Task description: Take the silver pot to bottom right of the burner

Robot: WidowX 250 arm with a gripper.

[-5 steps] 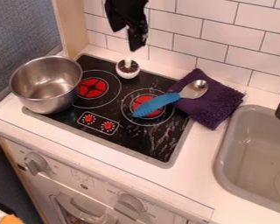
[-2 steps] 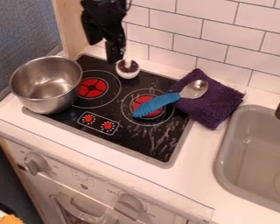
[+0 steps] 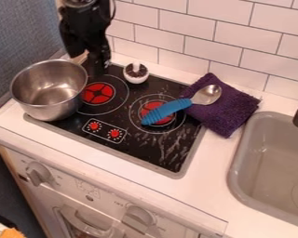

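The black gripper (image 3: 97,67) hangs over the back left of the stove, beside the upper right rim of the silver pot, and hides part of the cooktop's back edge. Upright and open-topped, the silver pot (image 3: 44,95) stands at the cooktop's left side, partly over its edge. The left burner (image 3: 98,93) is to the right of the pot, and the right burner (image 3: 156,113) lies partly under a spoon's handle.
A blue-handled spoon (image 3: 167,111) reaches from the right burner onto a folded purple cloth (image 3: 229,111). A small white round object (image 3: 136,74) sits at the cooktop's back. The grey sink (image 3: 273,162) is at right, the tiled wall (image 3: 239,51) behind.
From the middle of the cooktop's back, the gripper has moved left and toward the front, coming close to the pot's rim. The pot, spoon and cloth have stayed where they were.
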